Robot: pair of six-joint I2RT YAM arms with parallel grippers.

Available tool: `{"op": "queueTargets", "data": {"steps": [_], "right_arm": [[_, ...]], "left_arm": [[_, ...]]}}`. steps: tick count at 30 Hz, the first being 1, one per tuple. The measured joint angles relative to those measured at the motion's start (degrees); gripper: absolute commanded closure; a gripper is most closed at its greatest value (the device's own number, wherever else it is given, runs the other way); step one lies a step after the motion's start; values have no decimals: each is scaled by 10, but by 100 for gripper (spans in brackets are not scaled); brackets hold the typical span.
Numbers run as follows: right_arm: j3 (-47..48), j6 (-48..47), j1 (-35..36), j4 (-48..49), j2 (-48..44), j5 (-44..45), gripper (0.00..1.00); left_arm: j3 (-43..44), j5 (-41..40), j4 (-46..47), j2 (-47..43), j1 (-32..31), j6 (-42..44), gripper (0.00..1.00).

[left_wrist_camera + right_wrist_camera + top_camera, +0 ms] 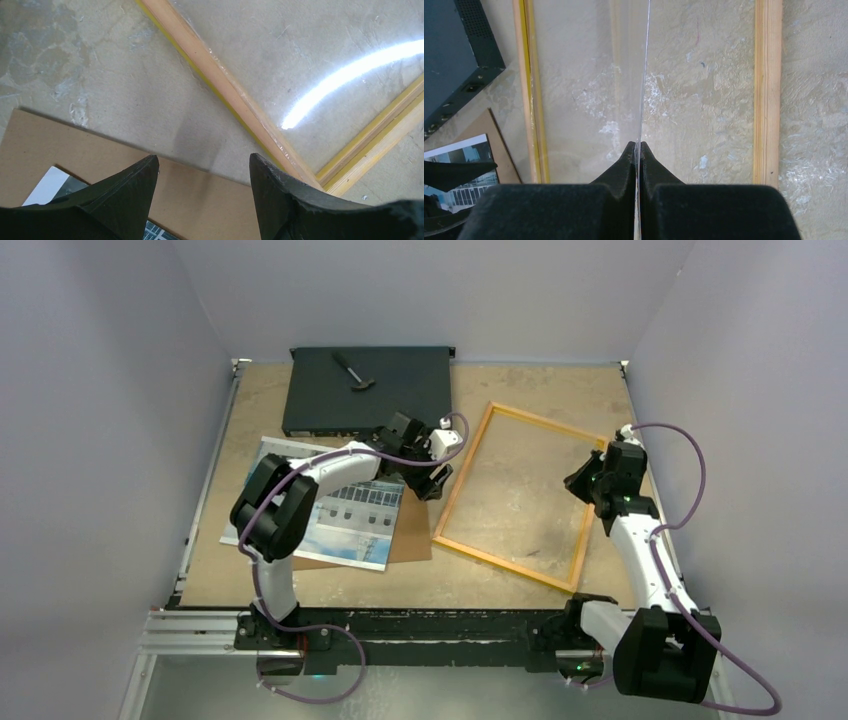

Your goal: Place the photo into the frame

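The photo [350, 520] lies face up on a brown backing board [410, 540] at the left; one corner of the photo [50, 182] shows in the left wrist view. The yellow-orange frame [460, 480] lies flat at centre right. My left gripper [204, 162] hangs open over the board's corner [200, 200], beside the frame's left rail [225, 85], with nothing between its fingers. My right gripper [637, 146] is shut on the edge of a thin clear pane [644, 75], which runs edge-on away from the jaws above the frame's opening. In the top view the right gripper [585, 483] sits at the frame's right rail.
A flat black box [400, 380] with a small dark tool [352, 370] on it lies at the back, just behind the left arm. Walls close the table on three sides. The frame's two long rails [768, 90] flank the right gripper.
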Motion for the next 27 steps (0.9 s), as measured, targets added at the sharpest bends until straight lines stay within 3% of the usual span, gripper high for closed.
{"op": "queueTargets", "data": {"steps": [24, 27], "right_arm": [[49, -22, -2, -4, 25, -23, 100], [49, -21, -3, -3, 25, -31, 100]], "left_arm": [[9, -1, -2, 20, -19, 4, 38], [9, -1, -3, 21, -23, 4, 43]]}}
